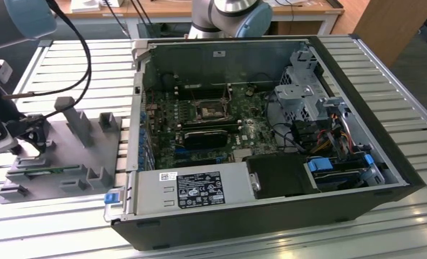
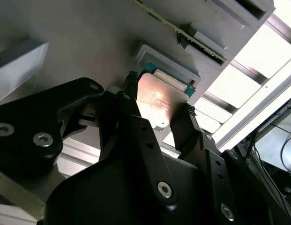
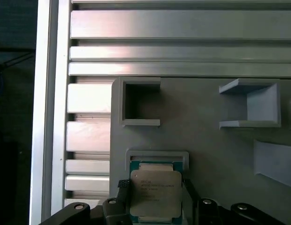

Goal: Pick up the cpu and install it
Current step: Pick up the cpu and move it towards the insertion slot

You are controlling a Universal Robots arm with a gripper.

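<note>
We see the black gripper pinching the shiny silver square cpu. It sits in the grey plastic holder.

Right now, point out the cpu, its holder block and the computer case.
cpu (image 3: 155, 192): first wrist view, metal top.
holder block (image 3: 206, 136): first wrist view, flat face.
computer case (image 1: 271, 218): exterior view, black wall.

Arm reaching low at the table's edge on the exterior view's left, wrist turned down.
Gripper: black fingers pressed against opposite sides of the cpu, gripping it.
</note>
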